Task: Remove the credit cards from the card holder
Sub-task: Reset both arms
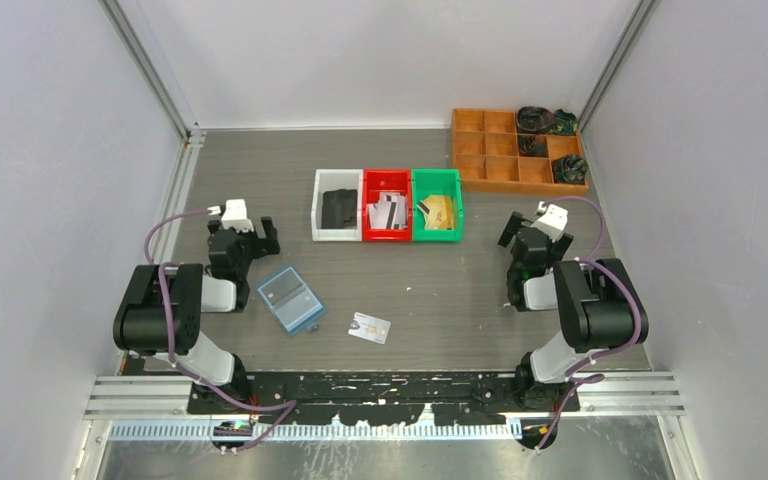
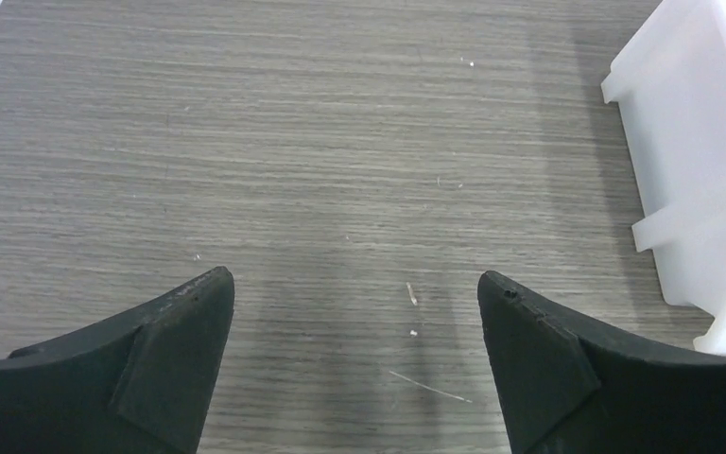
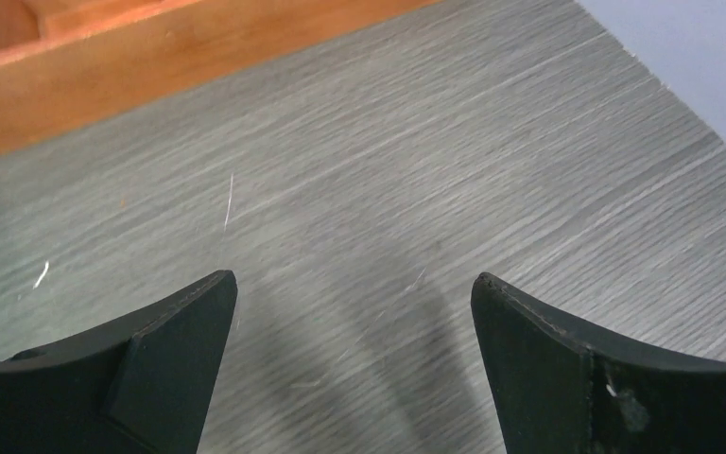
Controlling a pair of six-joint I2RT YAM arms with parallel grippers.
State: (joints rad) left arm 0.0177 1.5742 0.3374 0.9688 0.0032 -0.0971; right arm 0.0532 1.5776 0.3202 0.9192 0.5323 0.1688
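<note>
card holder [image 1: 290, 298], seemingly closed, near the left gripper [image 2: 354, 277], its jaws wide apart; right gripper [image 3: 354, 278] likewise

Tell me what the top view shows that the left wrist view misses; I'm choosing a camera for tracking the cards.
Only the top view: the card holder, a credit card lying loose near it, the red bin and the green bin. Only the left wrist view: pale specks on the table between its fingers. Both: the table, the white bin, the open left gripper.

light-blue card holder [image 1: 290, 299] flat, angled; white credit card [image 1: 370, 327] lying near its right, apart.
</note>
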